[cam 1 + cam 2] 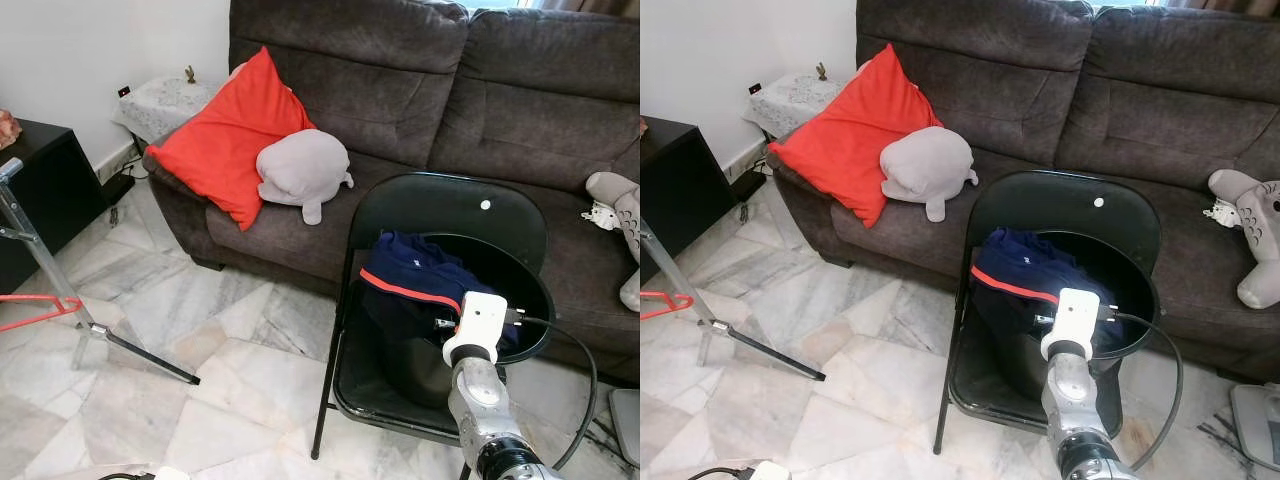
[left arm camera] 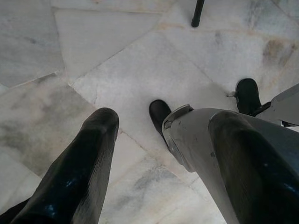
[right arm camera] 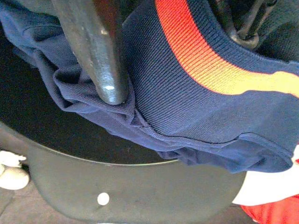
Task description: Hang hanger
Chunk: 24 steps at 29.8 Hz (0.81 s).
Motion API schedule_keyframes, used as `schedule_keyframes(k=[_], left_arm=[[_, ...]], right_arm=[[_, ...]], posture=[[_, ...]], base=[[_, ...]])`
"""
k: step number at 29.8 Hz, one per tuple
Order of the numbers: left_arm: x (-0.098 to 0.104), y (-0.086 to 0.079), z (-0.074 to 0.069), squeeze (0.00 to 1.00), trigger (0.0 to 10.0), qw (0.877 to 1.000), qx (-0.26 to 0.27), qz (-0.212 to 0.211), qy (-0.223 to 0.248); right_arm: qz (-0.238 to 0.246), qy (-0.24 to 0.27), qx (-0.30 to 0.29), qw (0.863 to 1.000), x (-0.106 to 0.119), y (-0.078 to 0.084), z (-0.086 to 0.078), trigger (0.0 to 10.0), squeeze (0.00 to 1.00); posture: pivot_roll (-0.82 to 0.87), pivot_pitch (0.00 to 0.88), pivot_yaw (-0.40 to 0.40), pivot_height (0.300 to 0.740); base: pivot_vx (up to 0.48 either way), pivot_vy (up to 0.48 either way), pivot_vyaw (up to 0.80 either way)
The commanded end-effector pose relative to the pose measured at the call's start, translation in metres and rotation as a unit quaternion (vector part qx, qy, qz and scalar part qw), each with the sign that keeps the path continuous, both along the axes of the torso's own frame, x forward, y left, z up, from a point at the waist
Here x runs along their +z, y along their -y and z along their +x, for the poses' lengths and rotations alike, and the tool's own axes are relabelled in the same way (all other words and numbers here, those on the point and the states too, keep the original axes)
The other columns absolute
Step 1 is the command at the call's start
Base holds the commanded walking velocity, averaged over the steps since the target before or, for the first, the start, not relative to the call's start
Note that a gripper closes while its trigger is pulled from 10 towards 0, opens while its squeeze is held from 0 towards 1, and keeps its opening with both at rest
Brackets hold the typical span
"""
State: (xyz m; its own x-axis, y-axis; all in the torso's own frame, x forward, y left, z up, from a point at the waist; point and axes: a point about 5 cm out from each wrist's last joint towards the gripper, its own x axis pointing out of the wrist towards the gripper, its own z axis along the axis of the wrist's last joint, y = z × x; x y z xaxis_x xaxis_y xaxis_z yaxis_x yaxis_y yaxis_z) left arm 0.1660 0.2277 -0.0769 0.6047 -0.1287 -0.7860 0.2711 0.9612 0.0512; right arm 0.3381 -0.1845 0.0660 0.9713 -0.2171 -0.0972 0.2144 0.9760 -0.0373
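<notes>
A navy shirt (image 1: 410, 285) with an orange-red stripe lies bunched in a black bin on the seat of a black folding chair (image 1: 440, 215) in front of the sofa. My right arm (image 1: 478, 395) reaches down onto it from the near side. In the right wrist view the right gripper (image 3: 177, 67) stands open with the striped collar (image 3: 205, 65) between its fingers; one fingertip (image 3: 105, 70) presses into the navy fabric. A red hanger (image 1: 35, 312) hangs on a metal rack (image 1: 45, 265) at the far left. My left gripper (image 2: 163, 121) hangs idle and open over the marble floor.
A dark grey sofa (image 1: 400, 80) carries a red cushion (image 1: 225, 135), a grey plush (image 1: 300, 170) and another plush toy (image 1: 1250, 225) at the right. A black cabinet (image 1: 40, 190) stands at the left. A black cable (image 1: 580, 360) loops off my right wrist.
</notes>
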Motion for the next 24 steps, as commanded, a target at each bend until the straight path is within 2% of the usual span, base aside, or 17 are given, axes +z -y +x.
schedule_keyframes(k=[1, 11, 19, 24], left_arm=[[-0.002, -0.003, -0.006, 0.0, 10.0, 1.0, -0.012, 0.006, -0.011], [-0.002, -0.003, -0.006, 0.0, 10.0, 1.0, -0.012, 0.005, -0.011], [-0.002, -0.003, -0.006, 0.0, 10.0, 1.0, -0.012, 0.004, -0.011], [-0.002, -0.002, -0.007, 0.0, 10.0, 1.0, -0.014, 0.003, -0.013]], right_arm=[[-0.012, 0.012, -0.01, 1.0, 0.003, 0.005, 0.0, 0.0, 0.0], [-0.012, 0.057, -0.005, 0.998, 0.022, -0.001, 0.009, 0.0, 0.0], [-0.015, 0.072, -0.005, 0.997, 0.034, -0.003, 0.015, 0.0, 0.0], [-0.015, 0.105, -0.006, 0.994, 0.052, -0.001, 0.022, 0.0, 0.0]], posture=[[0.04, 0.108, -0.008, 0.74], [0.03, 0.105, -0.008, 0.74], [0.03, 0.1, -0.009, 0.74], [0.03, 0.09, -0.008, 0.74]], base=[[0.0, 0.0, 0.0], [0.0, 0.0, 0.0], [0.0, 0.0, 0.0], [0.0, 0.0, 0.0]])
